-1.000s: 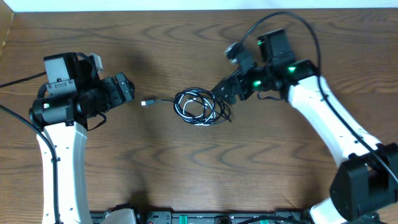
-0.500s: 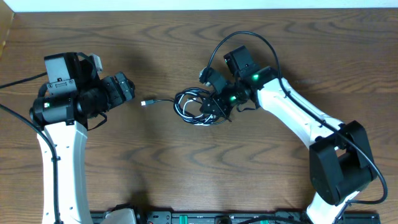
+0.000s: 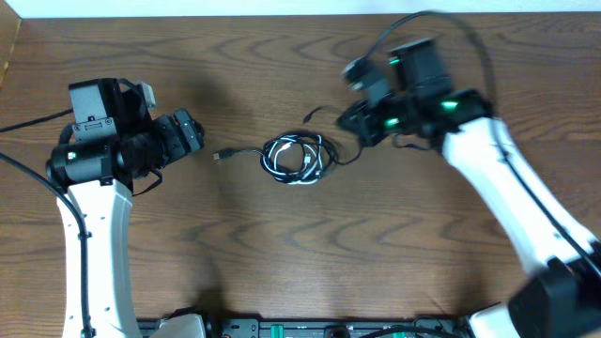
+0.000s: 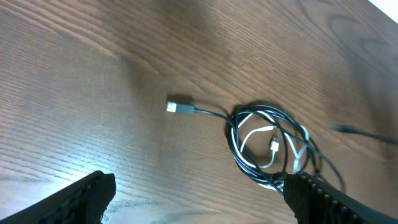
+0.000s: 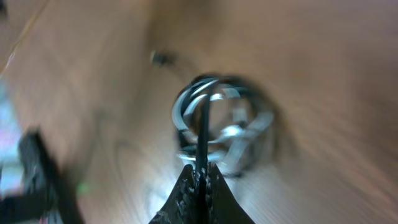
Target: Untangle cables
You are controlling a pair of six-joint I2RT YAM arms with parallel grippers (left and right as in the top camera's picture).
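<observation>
The cables (image 3: 296, 158), a thin black one and a thin white one, lie coiled together mid-table. One black lead runs left to a small plug (image 3: 222, 155). My right gripper (image 3: 355, 124) is just right of the coil, above the table, shut on a black strand that stretches from the coil to its tips. In the right wrist view the jaws (image 5: 200, 171) pinch that black strand (image 5: 203, 127), and the coil (image 5: 224, 127) is blurred beyond. My left gripper (image 3: 192, 131) stands open left of the plug. The left wrist view shows the coil (image 4: 267, 146) and plug (image 4: 177, 106) ahead of the open gripper (image 4: 199, 205).
The table is bare brown wood (image 3: 282, 263). A thicker black cord (image 3: 413, 21) arcs over my right arm. A loose black cable end (image 3: 310, 115) sticks up above the coil. The table's far edge runs along the top.
My right gripper reached into the coil, shut on a black strand and pulled back up and to the right, drawing the strand out. The left arm has not moved.
</observation>
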